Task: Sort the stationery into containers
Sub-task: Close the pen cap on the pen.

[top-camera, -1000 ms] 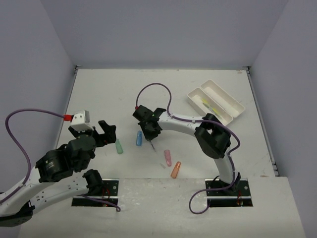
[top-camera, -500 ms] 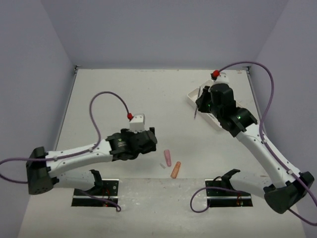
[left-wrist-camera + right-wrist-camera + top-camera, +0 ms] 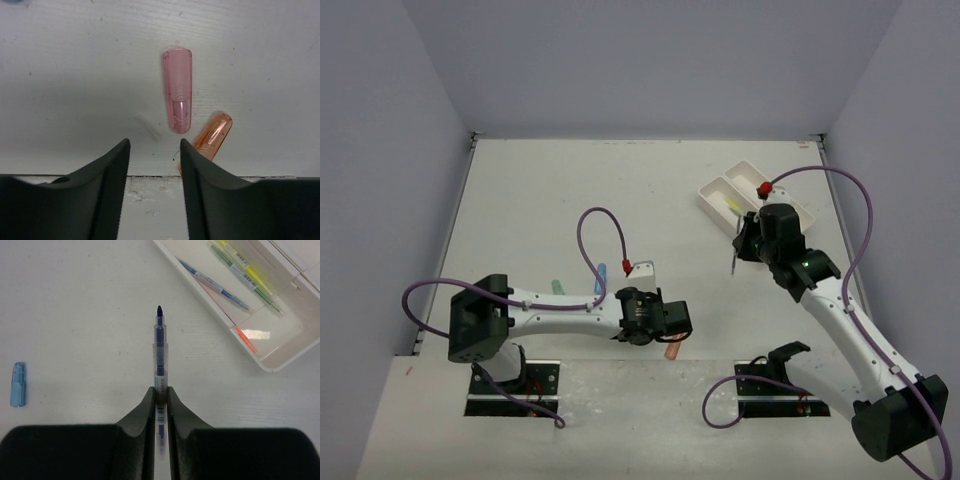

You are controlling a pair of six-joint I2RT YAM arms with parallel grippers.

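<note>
My right gripper (image 3: 160, 392) is shut on a dark blue pen (image 3: 160, 352) that sticks out ahead of the fingers, held above the table just left of the white tray (image 3: 274, 369). In the top view this gripper (image 3: 742, 245) hangs in front of the tray (image 3: 790, 205). Blue (image 3: 212, 284), yellow (image 3: 247, 265) and green (image 3: 245, 279) pens lie in one compartment. My left gripper (image 3: 152, 150) is open and holds nothing, low at the near seam. A pink cap (image 3: 177, 90) lies ahead of it, and an orange cap (image 3: 212, 136) is beside its right finger.
A small clear bit (image 3: 148, 126) lies left of the pink cap. A blue cap (image 3: 602, 272) and a green cap (image 3: 557, 287) rest behind the left arm's forearm. The raised near ledge (image 3: 650, 400) runs just behind the left fingers. Walls close in the table.
The left arm swung right to the pink and orange caps and its jaws narrowed. The right arm carried the pen from mid-table to the tray, then drew back slightly.
</note>
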